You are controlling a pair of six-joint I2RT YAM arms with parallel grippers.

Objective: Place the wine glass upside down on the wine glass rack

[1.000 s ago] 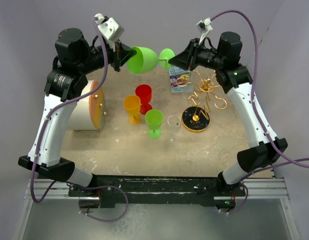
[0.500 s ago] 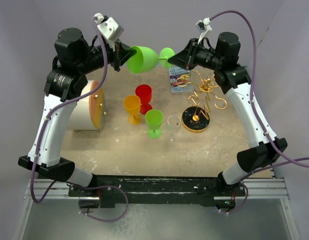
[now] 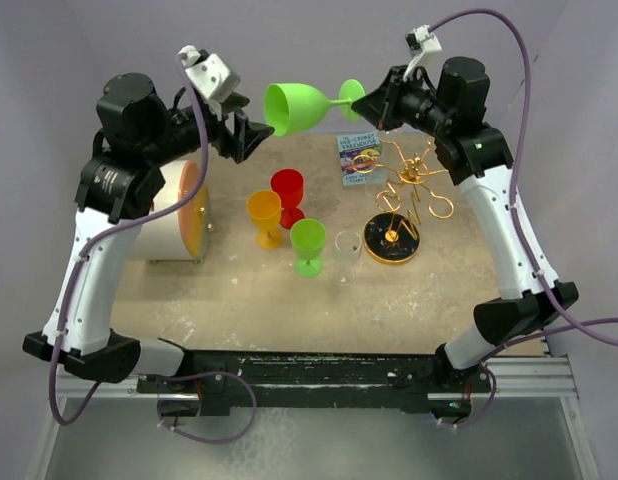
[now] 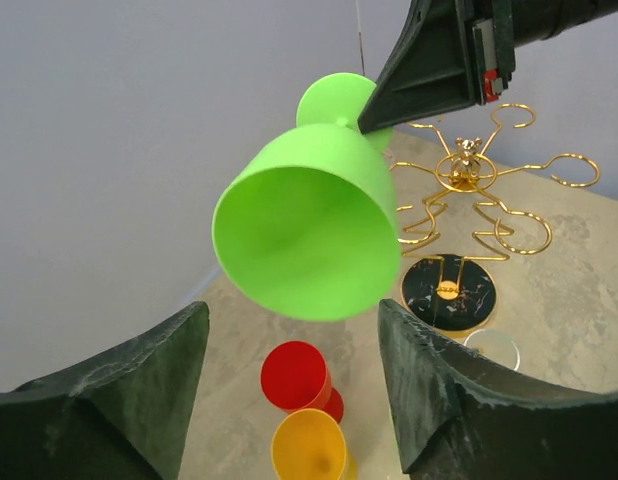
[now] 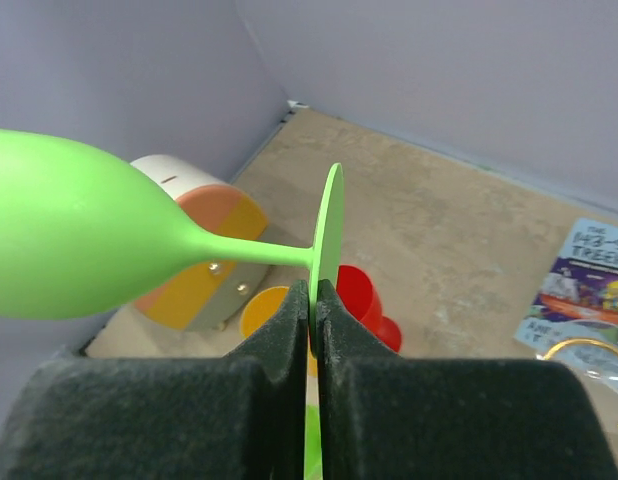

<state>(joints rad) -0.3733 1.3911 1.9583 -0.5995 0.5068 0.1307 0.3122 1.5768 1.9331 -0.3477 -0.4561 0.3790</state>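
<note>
The right gripper [image 5: 311, 300] clamps the foot disc of the green wine glass [image 3: 301, 105], held horizontal in the air near the wine glass rack [image 3: 407, 180]. The left gripper [image 3: 251, 137] is open, clear of the bowl. The glass appears light, rigid and slippery, so the foot may pivot in the grip.

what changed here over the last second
The left gripper let go of the green wine glass and drew back to the left. The right gripper, shut on its foot, now carries it alone, slightly higher. The wine glass rack and the red glass stayed put.
</note>
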